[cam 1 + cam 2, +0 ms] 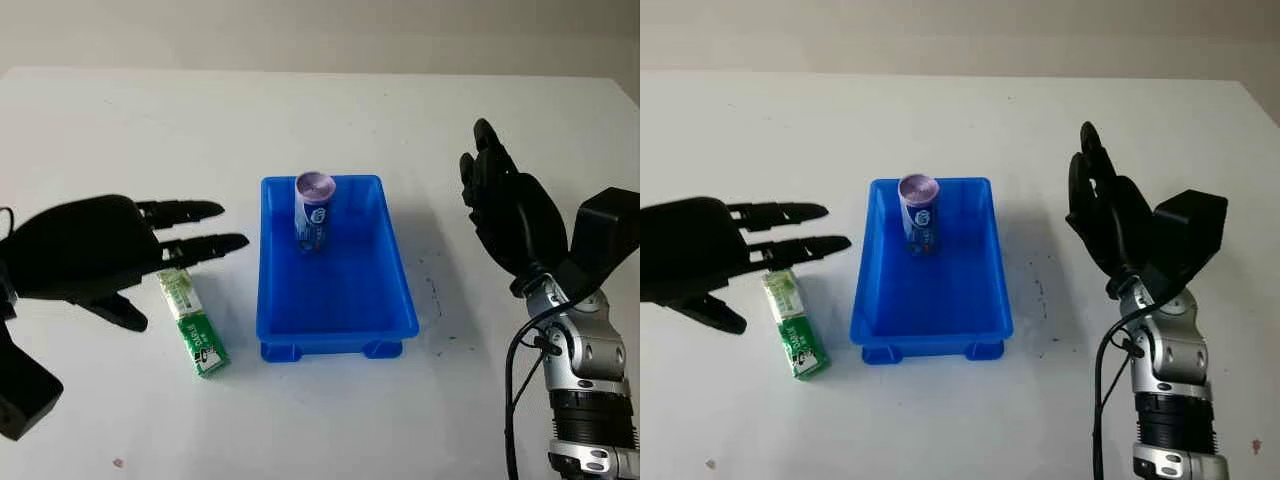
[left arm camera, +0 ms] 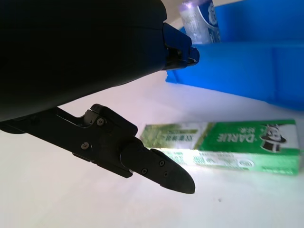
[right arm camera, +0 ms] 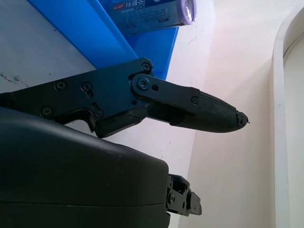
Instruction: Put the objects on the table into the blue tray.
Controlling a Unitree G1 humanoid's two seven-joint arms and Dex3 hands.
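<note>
Your remaining object is the green toothpaste box (image 1: 194, 322), lying flat on the white table (image 1: 330, 120) just to the left of the blue tray (image 1: 384, 300), with its long side roughly parallel to the tray's left wall and a small gap between them. Inside the tray, toward its far end, a roll of purple plastic bags stands upright, so that part looks done.

Your left hand (image 1: 105, 255) hovers over the far end of the box, on the side away from the tray. It holds nothing; the two long fingers (image 1: 200, 228) reach out straight toward the tray's wall, a little apart from each other, and the thumb sits lower on the near side. In the left wrist view one fingertip (image 2: 166, 173) hangs just above the table beside the box, not touching it.

Your right hand (image 1: 1110, 222) is raised on the opposite side of the tray, well apart from it, holding nothing, fingers straight and pointing forward.

Watch these risks:
- The box is low and flat, so fingers closing from above may skate over it or push it along the table instead of gripping.
- A sideways shove could jam it against the tray's wall or nudge the tray.
- If you grip only the far end, the box may pivot and slip as you lift.
- Dropping it near the tray's far end could topple the roll.
</note>
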